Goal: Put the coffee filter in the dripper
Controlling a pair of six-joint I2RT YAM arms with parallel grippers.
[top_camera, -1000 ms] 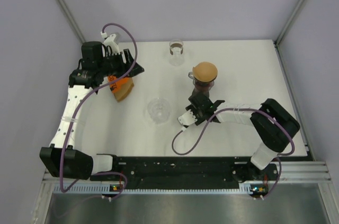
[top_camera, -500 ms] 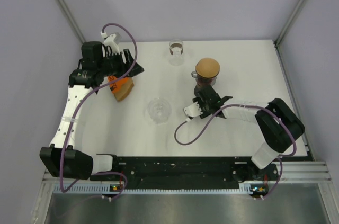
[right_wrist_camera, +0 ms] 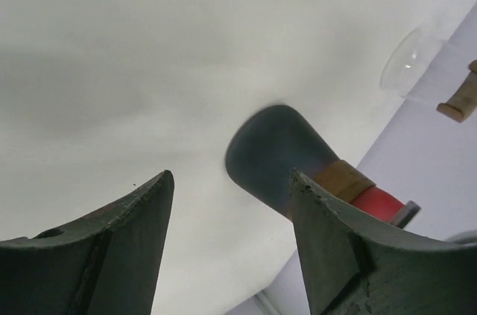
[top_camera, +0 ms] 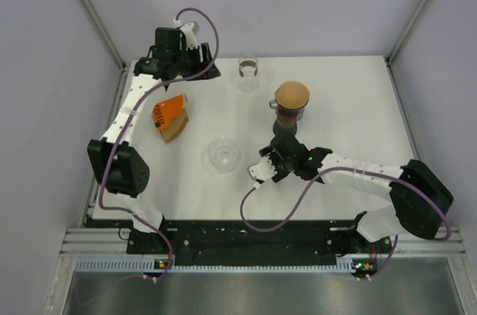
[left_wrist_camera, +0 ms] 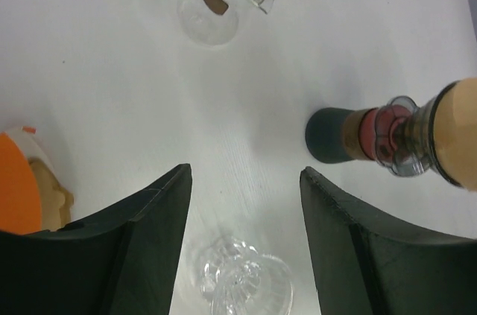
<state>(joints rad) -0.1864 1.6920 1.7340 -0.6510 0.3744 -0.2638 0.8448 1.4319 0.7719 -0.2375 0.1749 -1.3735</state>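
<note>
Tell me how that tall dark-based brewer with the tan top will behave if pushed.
The tall dark-based brewer looks top-heavy, its tan top wider than its base, so a high push would probably tip it. Its clear glass middle is likely fragile and slippery.

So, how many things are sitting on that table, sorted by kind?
Clear glass dripper: 1
Glass jug with brown band: 1
Orange pack of brown filters: 1
Tall dark-based stand with tan top: 1
Total: 4

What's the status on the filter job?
Left hand open, empty. Right hand open by canister base. Filters in orange pack, dripper empty, nothing between them.
</note>
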